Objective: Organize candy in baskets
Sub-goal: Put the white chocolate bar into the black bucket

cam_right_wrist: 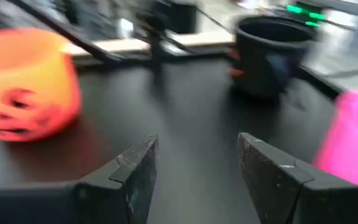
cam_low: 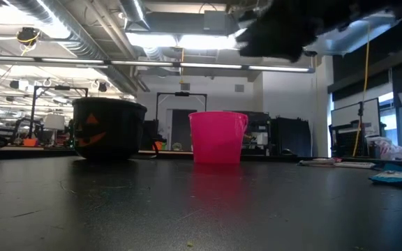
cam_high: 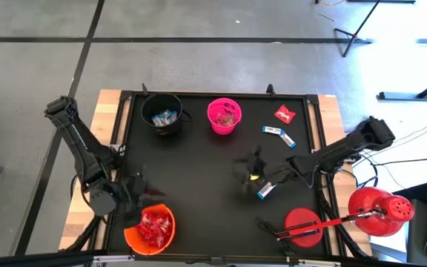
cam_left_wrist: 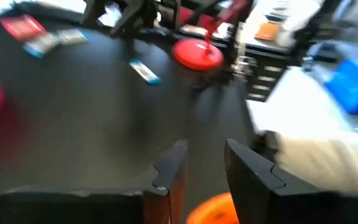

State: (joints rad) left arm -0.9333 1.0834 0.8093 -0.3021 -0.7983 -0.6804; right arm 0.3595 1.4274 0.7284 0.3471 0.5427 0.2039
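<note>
The black bucket (cam_high: 161, 115) holds blue-and-white bars. The pink bucket (cam_high: 224, 116) holds a few dark and red sweets. The orange bucket (cam_high: 150, 226), at the near edge, is full of red packets. On the mat lie a red packet (cam_high: 285, 113), two blue-and-white bars (cam_high: 279, 134) and another bar (cam_high: 265, 190). My left gripper (cam_left_wrist: 201, 165) is open and empty just above the orange bucket (cam_left_wrist: 216, 208). My right gripper (cam_right_wrist: 197, 162) is open and empty over mid-table, beside the near bar. Both the black bucket (cam_low: 107, 129) and the pink bucket (cam_low: 218, 136) stand upright on their bases.
A red disc (cam_high: 302, 226) and a large red domed object with holes (cam_high: 380, 211) sit at the near right corner, joined by a red rod. The black mat has a raised frame (cam_high: 124, 141) around it. Bare mat lies between the buckets and the loose candy.
</note>
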